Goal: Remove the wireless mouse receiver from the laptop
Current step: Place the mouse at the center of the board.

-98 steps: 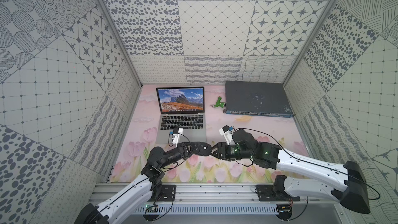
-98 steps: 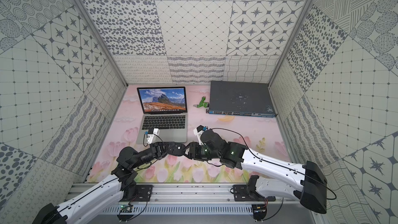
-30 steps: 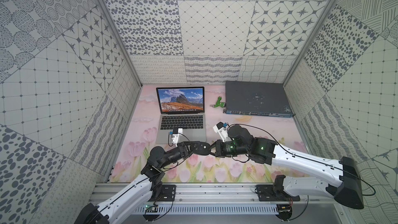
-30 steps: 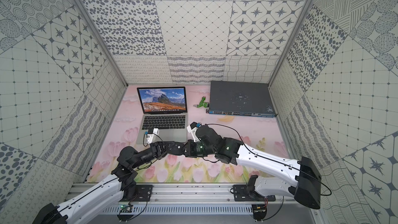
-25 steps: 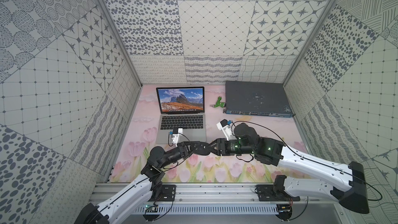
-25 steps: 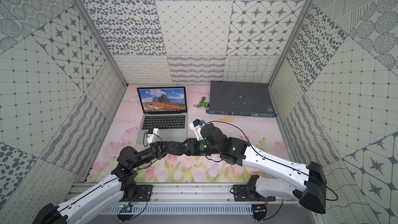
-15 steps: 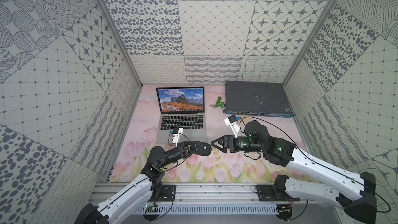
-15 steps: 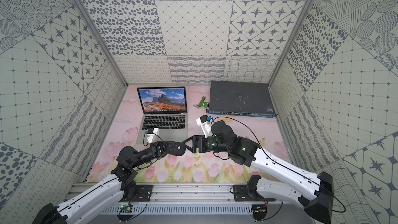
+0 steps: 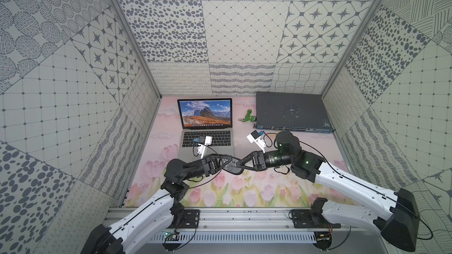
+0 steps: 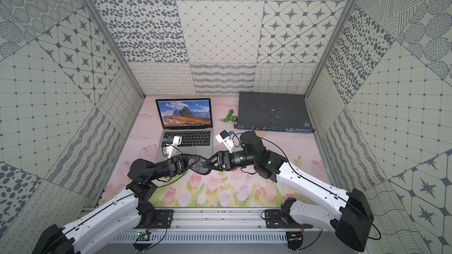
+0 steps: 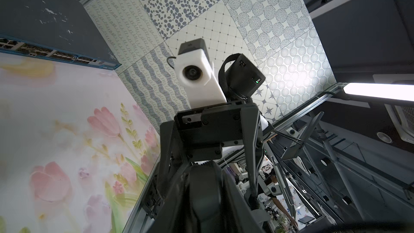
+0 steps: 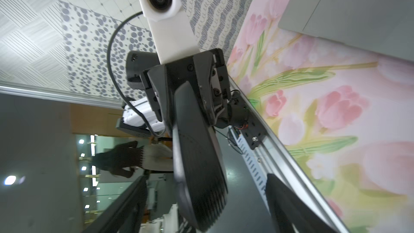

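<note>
My left gripper (image 9: 226,164) was clamped on the black mouse (image 9: 234,168), just in front of the laptop (image 9: 215,139). The right gripper (image 9: 241,164) faced it, jaws spread wide on either side of the mouse's end. I could not make out the wireless mouse receiver, perhaps because it was too small.

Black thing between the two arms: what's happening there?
That is a black computer mouse, clamped in the left hand in front of the laptop. The right hand faces it with its fingers spread wide on either side of the mouse's free end, not gripping it. The mouse receiver is too small to make out from here.
</note>
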### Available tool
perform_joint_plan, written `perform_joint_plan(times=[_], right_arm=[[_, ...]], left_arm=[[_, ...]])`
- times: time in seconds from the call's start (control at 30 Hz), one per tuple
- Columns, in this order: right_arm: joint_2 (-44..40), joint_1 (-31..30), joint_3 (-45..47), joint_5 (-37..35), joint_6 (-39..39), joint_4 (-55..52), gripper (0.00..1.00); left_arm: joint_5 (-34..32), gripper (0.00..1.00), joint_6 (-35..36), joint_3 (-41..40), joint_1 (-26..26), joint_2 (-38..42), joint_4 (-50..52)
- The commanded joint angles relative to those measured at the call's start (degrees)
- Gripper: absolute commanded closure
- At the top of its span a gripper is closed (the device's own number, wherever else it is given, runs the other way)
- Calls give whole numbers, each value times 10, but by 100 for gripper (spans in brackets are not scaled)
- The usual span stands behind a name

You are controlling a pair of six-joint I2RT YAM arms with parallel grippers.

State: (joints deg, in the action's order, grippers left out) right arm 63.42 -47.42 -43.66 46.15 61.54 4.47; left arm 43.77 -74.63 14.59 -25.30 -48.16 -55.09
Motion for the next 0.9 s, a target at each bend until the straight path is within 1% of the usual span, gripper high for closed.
perform_joint_plan(times=[0.0, 0.07, 0.17, 0.3, 0.33, 0.4, 0.47, 0.53, 0.63, 0.73, 0.87], right_arm=[[43, 18, 54, 61, 223, 332, 13], [72, 18, 71, 61, 295, 449, 13], [99, 18, 89, 51, 351, 541, 16], [98, 18, 96, 46, 349, 556, 19], [95, 18, 97, 46, 344, 547, 22], [85, 20, 96, 43, 314, 506, 28], [65, 20, 86, 46, 257, 427, 28], [38, 20, 69, 47, 173, 313, 29], [-2, 20, 38, 18, 36, 124, 30], [-25, 20, 28, -6, -24, 55, 32], [-36, 19, 9, -28, -83, -13, 34]], left_arm=[[73, 89, 39, 42, -2, -82, -185], [79, 88, 35, 62, -2, -119, -211], [78, 89, 45, 80, -3, -153, -212], [67, 89, 47, 81, -3, -169, -212], [64, 89, 46, 78, -2, -172, -212], [54, 89, 43, 70, -3, -176, -212], [40, 89, 33, 60, -2, -179, -211], [30, 89, 26, 49, -2, -184, -212], [15, 89, 25, 30, -2, -183, -212], [14, 89, 19, 26, -2, -183, -212], [17, 89, 12, 26, -2, -187, -212]])
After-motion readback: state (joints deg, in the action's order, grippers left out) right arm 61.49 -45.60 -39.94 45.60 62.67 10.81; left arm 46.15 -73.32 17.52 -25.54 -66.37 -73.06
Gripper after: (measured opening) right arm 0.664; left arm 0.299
